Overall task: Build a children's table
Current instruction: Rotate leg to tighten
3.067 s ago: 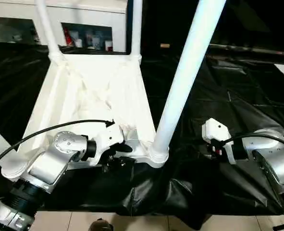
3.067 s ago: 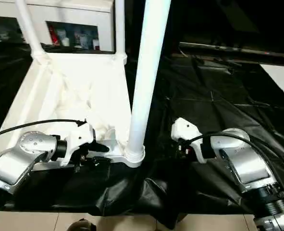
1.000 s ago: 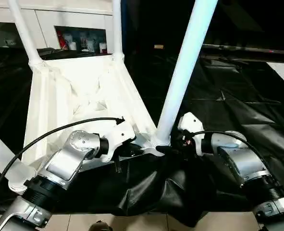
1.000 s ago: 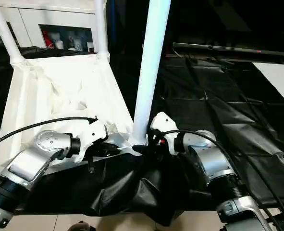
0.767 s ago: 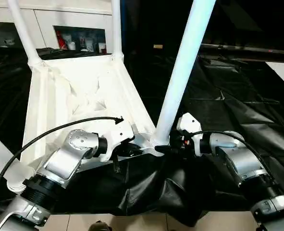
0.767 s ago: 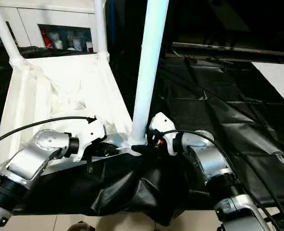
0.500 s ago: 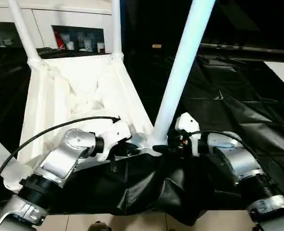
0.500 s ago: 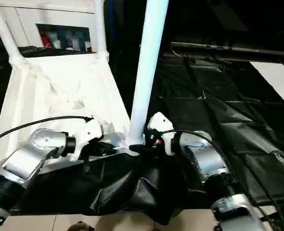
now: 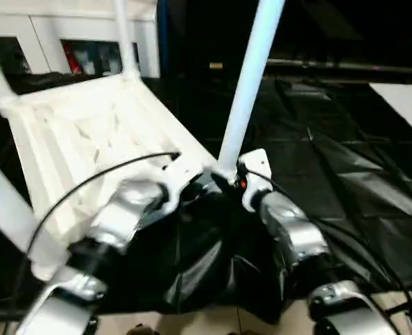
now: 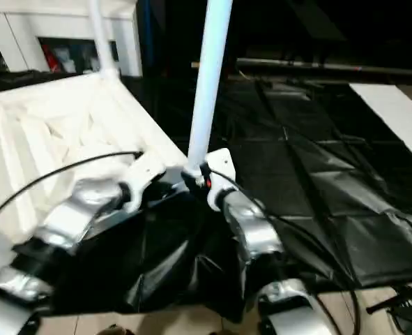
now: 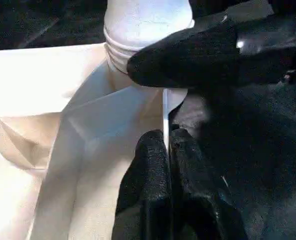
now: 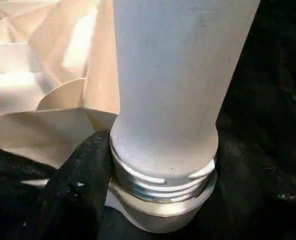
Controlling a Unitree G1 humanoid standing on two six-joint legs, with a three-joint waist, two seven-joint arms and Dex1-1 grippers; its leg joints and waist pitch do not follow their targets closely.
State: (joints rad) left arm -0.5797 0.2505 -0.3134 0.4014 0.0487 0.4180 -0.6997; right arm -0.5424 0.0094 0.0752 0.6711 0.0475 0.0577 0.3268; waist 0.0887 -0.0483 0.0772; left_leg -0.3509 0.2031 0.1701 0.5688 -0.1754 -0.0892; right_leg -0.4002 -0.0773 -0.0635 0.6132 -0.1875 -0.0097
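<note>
Right now the children's table [image 9: 87, 132] is lying upside down on black sheeting [image 9: 345, 174], its ribbed underside facing up and its legs pointing upward. The near leg [image 9: 251, 77] is standing in the corner socket closest to the robot, tilting slightly as it rises out of the picture.

The left end effector [image 11: 166, 150] is pinching the thin white edge of the tabletop just beside that socket; its two black fingers [image 11: 150, 185] are pressing together with the plastic rim sandwiched between them, so it is clenched on the tabletop's edge.

The right end effector [image 12: 153, 200] is sitting at the base of the near leg, its jaws standing fairly wide apart around the threaded collar where the leg meets the socket. One black finger [image 12: 77, 195] is lying against the collar's side; whether the opposite finger is also touching is hard to tell. In the left wrist view a right finger [image 11: 203, 55] is crossing in front of the leg's base.

A white cabinet [image 9: 73, 42] is standing behind the tabletop.
</note>
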